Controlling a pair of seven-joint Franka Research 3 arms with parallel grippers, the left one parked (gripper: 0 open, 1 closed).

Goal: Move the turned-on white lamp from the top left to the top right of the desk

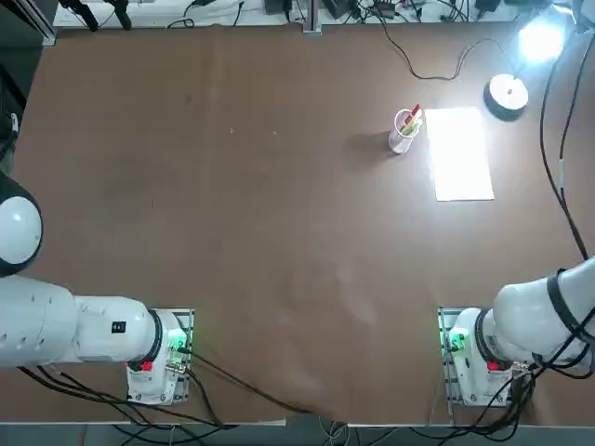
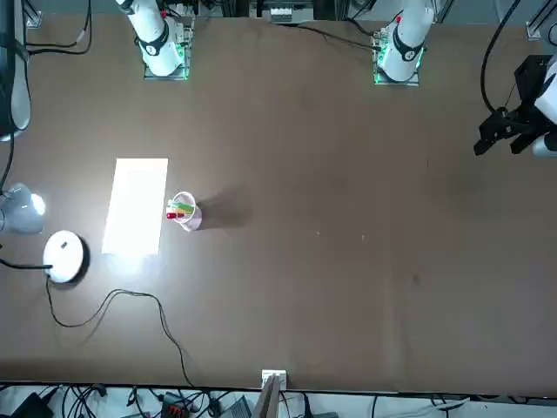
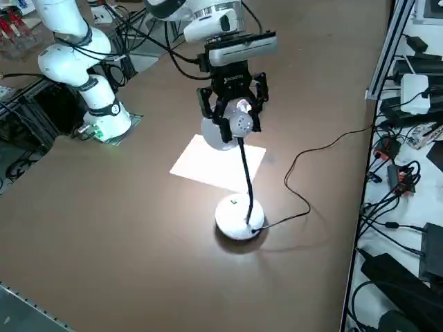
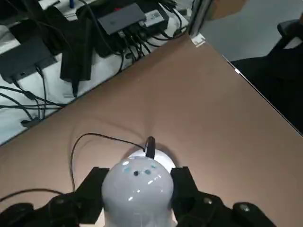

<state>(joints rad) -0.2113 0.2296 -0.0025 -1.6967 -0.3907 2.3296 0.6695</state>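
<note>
Right side view: black two-finger right gripper [image 3: 233, 119] clamped on rounded glossy head of white disc-base lamp [image 3: 239, 218]; slim black neck upright, base just above matte brown desk [image 3: 104, 214].

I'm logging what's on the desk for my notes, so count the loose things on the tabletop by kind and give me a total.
Lamp: 1, the lit white lamp, its head held in the right gripper, base just above the desk
Paper sheet: 1
Cup of pens: 1
Total: 3
</note>
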